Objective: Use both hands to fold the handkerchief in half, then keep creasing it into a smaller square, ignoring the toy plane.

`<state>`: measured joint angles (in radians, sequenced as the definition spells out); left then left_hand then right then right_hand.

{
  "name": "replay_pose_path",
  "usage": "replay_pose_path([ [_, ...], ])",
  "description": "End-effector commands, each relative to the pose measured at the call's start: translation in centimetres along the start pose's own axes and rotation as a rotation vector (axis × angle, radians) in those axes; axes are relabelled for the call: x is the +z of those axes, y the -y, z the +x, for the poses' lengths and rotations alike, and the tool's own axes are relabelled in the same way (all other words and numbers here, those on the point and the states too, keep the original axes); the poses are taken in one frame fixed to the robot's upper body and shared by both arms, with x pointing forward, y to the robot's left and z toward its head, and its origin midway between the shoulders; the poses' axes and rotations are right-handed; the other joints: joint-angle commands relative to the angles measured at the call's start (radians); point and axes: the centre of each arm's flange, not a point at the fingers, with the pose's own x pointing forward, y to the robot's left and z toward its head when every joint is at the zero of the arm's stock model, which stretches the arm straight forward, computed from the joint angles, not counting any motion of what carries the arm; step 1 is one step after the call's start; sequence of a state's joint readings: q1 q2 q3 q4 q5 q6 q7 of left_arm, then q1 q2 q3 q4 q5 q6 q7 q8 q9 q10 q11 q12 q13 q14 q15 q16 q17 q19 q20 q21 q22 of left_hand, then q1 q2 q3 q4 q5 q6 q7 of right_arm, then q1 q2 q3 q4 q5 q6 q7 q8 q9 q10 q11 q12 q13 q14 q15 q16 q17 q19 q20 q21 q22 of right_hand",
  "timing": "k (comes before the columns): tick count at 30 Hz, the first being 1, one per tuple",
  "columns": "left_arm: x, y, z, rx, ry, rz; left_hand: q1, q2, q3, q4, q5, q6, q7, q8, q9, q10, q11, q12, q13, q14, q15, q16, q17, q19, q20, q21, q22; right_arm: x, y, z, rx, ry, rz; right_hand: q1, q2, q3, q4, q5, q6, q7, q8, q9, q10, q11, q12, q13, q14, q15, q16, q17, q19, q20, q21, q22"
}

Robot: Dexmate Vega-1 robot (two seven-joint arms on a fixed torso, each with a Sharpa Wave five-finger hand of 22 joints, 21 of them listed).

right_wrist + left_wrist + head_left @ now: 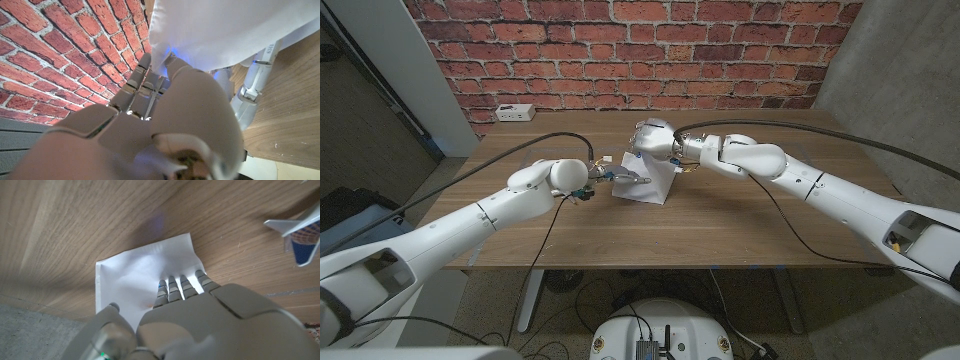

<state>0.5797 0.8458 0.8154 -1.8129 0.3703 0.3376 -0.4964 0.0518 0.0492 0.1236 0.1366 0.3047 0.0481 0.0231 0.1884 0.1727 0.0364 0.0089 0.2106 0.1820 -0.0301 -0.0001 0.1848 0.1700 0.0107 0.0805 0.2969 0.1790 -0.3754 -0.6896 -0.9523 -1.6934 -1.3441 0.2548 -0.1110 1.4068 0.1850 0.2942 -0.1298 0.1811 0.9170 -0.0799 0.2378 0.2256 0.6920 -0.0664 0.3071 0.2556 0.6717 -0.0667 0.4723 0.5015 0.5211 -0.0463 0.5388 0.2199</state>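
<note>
Two robot hands are working one white handkerchief (645,180) just above the middle of the frame on the wooden desk (720,230). The right robot hand (655,140), coming in from the upper right, pinches an edge of the cloth and holds it raised, so the fabric hangs down in a slope to the wood. The left robot hand (605,178), reaching from the lower left, lies with its fingers on the part of the cloth that rests on the desk; I judge it is pinning that side down so the lifted half can be carried over it for a fold. It presses rather than grips, with nothing held.

From the left wrist camera the handkerchief (145,275) shows flat on the wood with a narrow turned-over strip along one side, the fingers (172,287) spread on it, and the toy plane (300,235) at the upper right of that frame, well apart from the cloth. The head camera does not make the plane out clearly. From the right wrist camera the cloth (225,30) hangs from the upper part of the frame, caught between the fingertips (160,65), with the brick wall (60,50) behind.
</note>
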Motion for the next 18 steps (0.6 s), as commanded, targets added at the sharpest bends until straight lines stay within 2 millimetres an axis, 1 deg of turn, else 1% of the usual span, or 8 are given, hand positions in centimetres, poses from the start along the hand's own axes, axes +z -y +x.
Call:
replay_pose_path([
  [1,0.0,0.3,-0.3,0.006,-0.004,-0.007,0.004,0.002,-0.008,0.001,0.003,0.004,-0.004,-0.001,0.003,-0.001,-0.003,-0.004,0.003,0.005,0.001,-0.004,0.001,0.017,0.016,0.004,0.003,0.4,0.5,0.3,-0.06,-0.005,0.036,-0.039,-0.009,0.0,0.016,0.002,-0.076,0.002,-0.033,-0.001,-0.074,0.013,-0.045,-0.007,-0.011,-0.166,-0.028,-0.017,-0.007,-0.042,0.019,-0.01],
  [3,-0.1,0.3,-0.4,0.007,-0.004,-0.008,0.005,0.002,-0.008,0.001,0.003,0.003,-0.004,-0.001,0.003,-0.001,-0.005,-0.004,0.003,0.005,0.0,-0.004,0.001,0.017,0.016,0.003,0.003,0.5,0.5,0.1,-0.056,-0.006,0.047,-0.068,-0.016,-0.009,0.028,-0.001,-0.124,0.004,-0.049,-0.002,-0.104,0.014,-0.064,-0.011,-0.014,-0.162,-0.041,-0.027,-0.003,-0.04,0.027,-0.015],
  [5,-0.1,0.3,-0.4,0.009,-0.004,-0.006,0.005,0.003,-0.008,0.002,0.004,0.001,-0.008,-0.002,0.003,-0.001,-0.01,-0.004,0.003,0.004,0.0,-0.004,0.001,0.018,0.016,0.002,0.003,0.5,0.5,-0.1,-0.051,-0.008,0.058,-0.112,-0.026,-0.024,0.046,-0.005,-0.165,-0.021,-0.055,-0.005,-0.124,-0.014,-0.078,-0.014,-0.007,-0.159,-0.054,-0.041,0.004,-0.033,0.036,-0.021],
  [8,0.0,0.2,-0.5,0.014,-0.001,-0.004,0.005,0.005,-0.009,0.002,0.004,0.0,-0.008,-0.003,0.003,-0.002,-0.011,-0.005,0.003,0.003,0.001,-0.005,0.001,0.018,0.017,0.001,0.003,0.5,0.5,-0.3,-0.042,-0.022,0.066,-0.194,-0.042,-0.047,0.076,0.0,-0.298,-0.021,-0.07,-0.012,-0.162,-0.005,-0.1,-0.018,0.006,-0.154,-0.083,-0.064,0.007,-0.024,0.046,-0.029],
  [12,0.1,0.0,-0.7,0.029,0.001,0.002,0.006,0.006,-0.009,0.002,0.005,-0.001,-0.01,-0.003,0.003,-0.003,-0.015,-0.006,0.003,0.003,0.0,-0.005,0.001,0.019,0.017,0.0,0.003,0.3,0.5,-0.6,-0.027,-0.05,0.064,-0.219,-0.04,-0.05,0.085,0.005,-0.299,-0.046,-0.055,-0.015,-0.147,-0.014,-0.095,-0.019,0.011,-0.161,-0.092,-0.07,0.011,-0.021,0.049,-0.031],
  [15,0.1,-0.4,-1.2,0.052,0.0,0.004,0.006,0.008,-0.009,0.002,0.006,0.003,-0.008,-0.001,0.003,-0.003,-0.01,-0.006,0.002,0.004,-0.002,-0.004,0.001,0.02,0.017,-0.001,0.004,0.2,0.5,-0.8,-0.023,-0.07,0.068,-0.224,-0.037,-0.045,0.083,0.008,-0.305,-0.015,-0.052,-0.017,-0.149,-0.002,-0.097,-0.021,0.014,-0.16,-0.102,-0.076,0.006,-0.021,0.049,-0.033],
  [17,0.3,-0.6,-1.7,0.074,-0.002,0.01,0.007,0.01,-0.009,0.002,0.006,0.005,-0.009,-0.001,0.003,0.0,-0.011,-0.005,0.002,0.006,0.0,-0.003,0.001,0.02,0.017,-0.002,0.004,0.1,0.5,-1.0,-0.019,-0.086,0.074,-0.224,-0.036,-0.044,0.081,0.008,-0.301,-0.015,-0.049,-0.018,-0.139,-0.007,-0.093,-0.021,0.016,-0.161,-0.103,-0.076,0.005,-0.021,0.049,-0.033],
  [18,0.3,-0.7,-2.0,0.086,-0.003,0.014,0.007,0.01,-0.009,0.002,0.006,0.006,-0.008,0.0,0.003,0.0,-0.011,-0.005,0.002,0.007,0.0,-0.003,0.001,0.021,0.017,-0.002,0.004,0.0,0.4,-1.0,-0.018,-0.094,0.071,-0.225,-0.036,-0.043,0.079,0.008,-0.283,-0.028,-0.04,-0.018,-0.134,-0.008,-0.092,-0.022,0.018,-0.16,-0.103,-0.076,0.008,-0.021,0.051,-0.033],
])
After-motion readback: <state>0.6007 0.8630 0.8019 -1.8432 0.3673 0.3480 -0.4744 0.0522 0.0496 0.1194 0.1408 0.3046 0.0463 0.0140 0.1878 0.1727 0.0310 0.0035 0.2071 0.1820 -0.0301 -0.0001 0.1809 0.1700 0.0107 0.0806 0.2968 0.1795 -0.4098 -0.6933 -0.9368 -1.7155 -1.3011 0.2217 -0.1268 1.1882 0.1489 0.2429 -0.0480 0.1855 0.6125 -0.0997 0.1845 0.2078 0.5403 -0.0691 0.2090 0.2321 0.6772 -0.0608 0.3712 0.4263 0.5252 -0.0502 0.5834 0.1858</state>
